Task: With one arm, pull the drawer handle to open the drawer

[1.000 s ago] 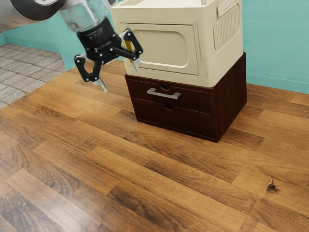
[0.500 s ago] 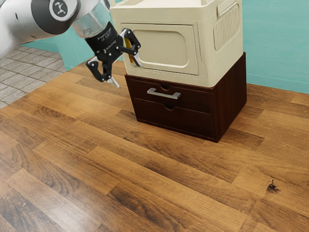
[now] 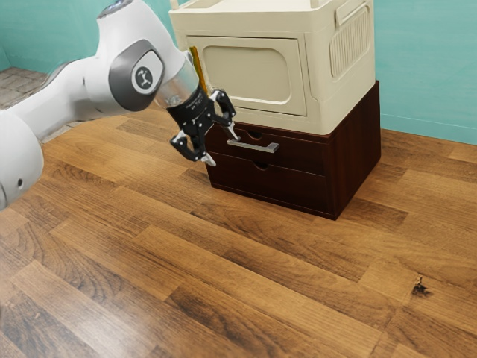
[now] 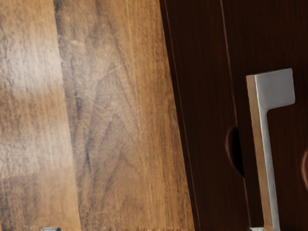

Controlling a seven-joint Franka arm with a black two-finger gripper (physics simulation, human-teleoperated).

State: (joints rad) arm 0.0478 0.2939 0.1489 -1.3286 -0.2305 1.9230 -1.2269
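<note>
Your gripper has come down and across toward the exterior view's right since the earlier frame, and now sits at the front of the dark cabinet, near the handle. Its two fingers stand wide apart with nothing gripped between them. One fingertip is right by the handle's end on the exterior view's left, though you cannot tell whether they touch; the other is out in front of the cabinet, over the wooden floor. You can see the grey metal handle on the front of the upper drawer, which is shut, as is the lower drawer. Your cream box rests on top of the cabinet, where it was before.
</note>
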